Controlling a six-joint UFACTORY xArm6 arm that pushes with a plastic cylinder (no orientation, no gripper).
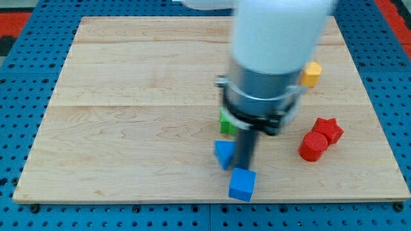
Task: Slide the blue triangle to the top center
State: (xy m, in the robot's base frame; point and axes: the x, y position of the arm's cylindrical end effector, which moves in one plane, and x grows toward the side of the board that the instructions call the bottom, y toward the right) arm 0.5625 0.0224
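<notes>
So the wooden table (128,96) takes up most of the view, and the arm's big white and grey body hangs over its middle, hiding a chunk of the board. There's no clamping end effector to report, just the dark rod; my tip (244,168) sits down near 6 o'clock. Two red blocks sit touching at about 4 o'clock, a star (329,129) and a cylinder (313,146). A blue cube (242,184) lies right below the tip, maybe touching, can't tell. The blue triangle (223,153) sits just at the rod's 9 o'clock side. A green block (227,122) peeks out above it, half hidden, and a yellow block (311,74) sits up at 2 o'clock. My worry: shoving the triangle toward 12 could ram it into the green one, or it slips sideways off the rod.
</notes>
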